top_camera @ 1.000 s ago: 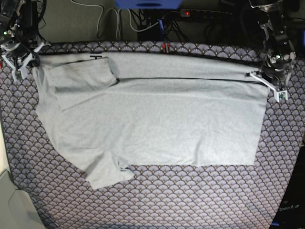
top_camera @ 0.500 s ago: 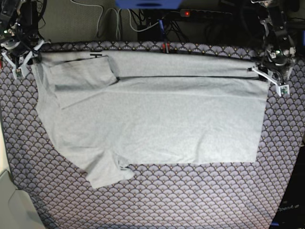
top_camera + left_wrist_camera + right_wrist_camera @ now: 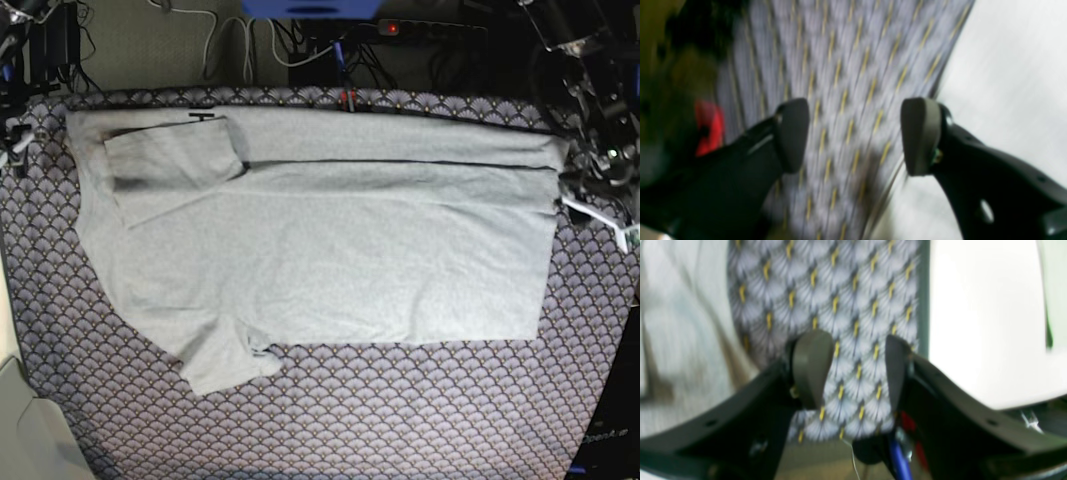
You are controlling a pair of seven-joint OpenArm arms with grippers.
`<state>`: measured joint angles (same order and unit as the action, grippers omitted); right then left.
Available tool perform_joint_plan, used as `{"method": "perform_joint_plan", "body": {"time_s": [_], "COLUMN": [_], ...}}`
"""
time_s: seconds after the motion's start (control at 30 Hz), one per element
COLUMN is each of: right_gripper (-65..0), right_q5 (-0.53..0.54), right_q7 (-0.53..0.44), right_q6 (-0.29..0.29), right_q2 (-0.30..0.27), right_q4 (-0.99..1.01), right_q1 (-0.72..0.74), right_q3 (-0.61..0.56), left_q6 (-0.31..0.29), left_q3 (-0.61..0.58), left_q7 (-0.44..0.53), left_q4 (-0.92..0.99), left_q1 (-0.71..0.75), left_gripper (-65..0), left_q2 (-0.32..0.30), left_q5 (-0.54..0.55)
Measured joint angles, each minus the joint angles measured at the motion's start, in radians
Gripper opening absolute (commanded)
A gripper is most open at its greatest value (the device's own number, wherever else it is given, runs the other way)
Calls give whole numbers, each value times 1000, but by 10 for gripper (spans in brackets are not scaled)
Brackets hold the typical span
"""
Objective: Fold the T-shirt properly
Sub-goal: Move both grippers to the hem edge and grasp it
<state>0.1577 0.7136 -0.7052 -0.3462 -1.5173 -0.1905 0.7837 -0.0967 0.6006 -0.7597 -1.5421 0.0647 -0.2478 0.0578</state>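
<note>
T-shirt (image 3: 320, 250) flat mid-tabletop, 12 o'clock strip folded over | left pincer (image 3: 853, 136) agape, empty | right pincer (image 3: 855, 370) agape, empty | risk: 7 o'clock sleeve stays out, skewing the next fold

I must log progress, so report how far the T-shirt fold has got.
Done: the T-shirt's far edge and one sleeve are folded over. In hand: nothing; the left gripper and right gripper are open over the patterned cloth. Left: the near sleeve and remaining folds.
</note>
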Motion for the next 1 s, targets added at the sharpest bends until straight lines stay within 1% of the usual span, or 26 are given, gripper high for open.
{"method": "perform_joint_plan", "body": {"time_s": [0.1,0.13,0.2,0.23,0.3,0.37,0.43,0.5,0.6,0.67,0.77,0.83,0.9,1.0], "right_gripper": [-348,-348,-348,-348,-348,-348,-348,-348,-348,-348,-348,-348,-348,-348], "right_q5": [-3,1,-5,-8,-18,-6,10,-10,-6,-3,1,-4,-12,-11], "right_q7": [5,3,0,5,6,-1,-17,-15,-90,-154,-241,-286,-344,-425], "right_q6": [3,6,6,6,14,6,2,8,3,3,22,46,55,86], "right_q2": [-37,-49,-77,-90,-98,-93,-86,-90,-97,-95,-100,-108,-115,-114], "right_q4": [106,142,198,223,263,287,319,372,502,626,782,872,949,1010], "right_q1": [109,139,187,211,278,341,394,446,536,618,708,743,764,775], "right_q3": [-5,-14,-68,-101,-183,-264,-319,-386,-495,-555,-622,-652,-673,-689], "left_q6": [6,-1,3,18,9,1,-1,4,18,23,-5,3,17,18], "left_q3": [-6,-7,-26,-52,-127,-201,-240,-267,-305,-308,-318,-317,-314,-313], "left_q7": [11,16,13,29,97,167,219,247,295,303,314,314,314,315], "left_q4": [46,79,195,275,418,526,594,654,739,789,803,802,813,814], "left_q1": [-120,-154,-230,-278,-367,-430,-452,-454,-468,-502,-522,-521,-516,-518], "left_gripper": [-223,-223,-223,-223,-223,-223,-223,-223,-223,-223,-223,-223,-223,-223], "left_q2": [-19,-24,-37,-48,-72,-74,-68,-65,-65,-40,-9,-12,-29,-30], "left_q5": [-2,0,-6,-12,-5,0,6,1,-2,-8,4,2,-1,-2]}}
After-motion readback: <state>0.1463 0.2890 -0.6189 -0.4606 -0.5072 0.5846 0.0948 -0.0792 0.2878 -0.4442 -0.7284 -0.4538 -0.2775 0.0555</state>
